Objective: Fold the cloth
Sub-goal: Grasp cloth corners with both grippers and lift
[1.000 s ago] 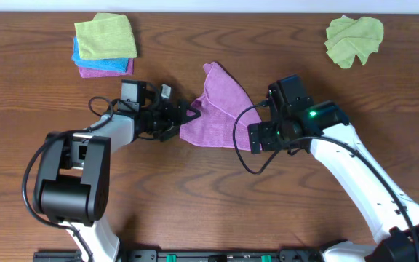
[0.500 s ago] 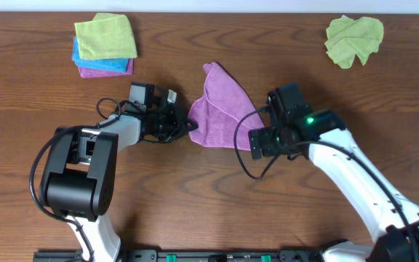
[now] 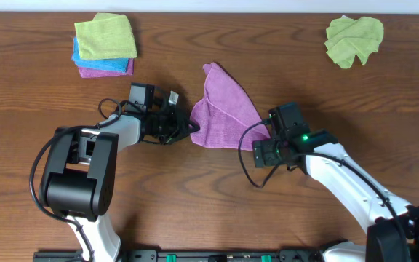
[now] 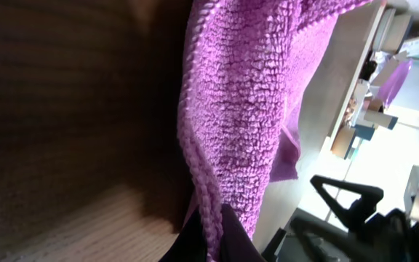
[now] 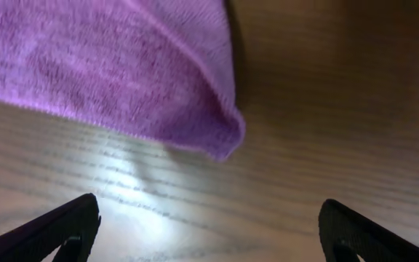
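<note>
The purple cloth [image 3: 224, 109] is lying centrally, part-folded. The left gripper [image 3: 186, 125] is pinching its nine-o'clock edge, probably to lift it over, while the right gripper [image 3: 262, 151] is hovering spread and empty by the five-o'clock corner.

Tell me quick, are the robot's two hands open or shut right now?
The left gripper is shut on the purple microfibre cloth at its edge.
The right gripper is open, holding nothing, apart from that cloth.
</note>
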Tool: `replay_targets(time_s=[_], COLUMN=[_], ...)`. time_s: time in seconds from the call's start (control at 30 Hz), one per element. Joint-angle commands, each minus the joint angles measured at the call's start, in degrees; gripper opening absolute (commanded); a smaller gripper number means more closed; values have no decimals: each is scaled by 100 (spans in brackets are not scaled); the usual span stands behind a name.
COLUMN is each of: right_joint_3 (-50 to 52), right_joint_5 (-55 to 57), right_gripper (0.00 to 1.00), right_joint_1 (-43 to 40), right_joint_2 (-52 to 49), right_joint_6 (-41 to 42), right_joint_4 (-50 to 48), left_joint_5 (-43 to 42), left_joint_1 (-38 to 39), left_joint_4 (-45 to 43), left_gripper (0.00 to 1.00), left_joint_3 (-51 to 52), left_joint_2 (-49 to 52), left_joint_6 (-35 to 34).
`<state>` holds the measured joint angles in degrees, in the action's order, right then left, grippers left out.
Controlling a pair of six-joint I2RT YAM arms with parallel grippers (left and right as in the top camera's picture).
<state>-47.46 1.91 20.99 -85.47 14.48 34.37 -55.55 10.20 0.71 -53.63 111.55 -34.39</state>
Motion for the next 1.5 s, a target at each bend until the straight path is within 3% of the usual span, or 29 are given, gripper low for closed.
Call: replay_targets(time_s=[0.0,0.17,0.33,1.17,1.33,1.47], right_joint_3=[109,162,162,162,162,162], right_joint_5=[83,26,-57,-20,-17,-20], right_gripper=[95,91,75,61,46,14], right_joint_1=[-96,-109,-111,-133,-133,-131], right_joint_2=[70,-28,-302,-1110,-1119,-1117], right_joint_6=[302,581,824,1130,1143,1143], right_joint_4=[-175,-420,-695,-1412,-1469,-1513], left_joint_5=[-127,-127,-129,-304,-304,-382], left_joint_1=[-15,-15,-15,-15,-22,-90], left_joint_4=[136,243,245,251,380,605], left_gripper=[6,6,6,6,6,6], left_joint_3=[-48,-48,-48,-48,-48,-48], left_joint_2=[74,74,74,74,74,74], left_joint_6=[365,483,483,483,531,765])
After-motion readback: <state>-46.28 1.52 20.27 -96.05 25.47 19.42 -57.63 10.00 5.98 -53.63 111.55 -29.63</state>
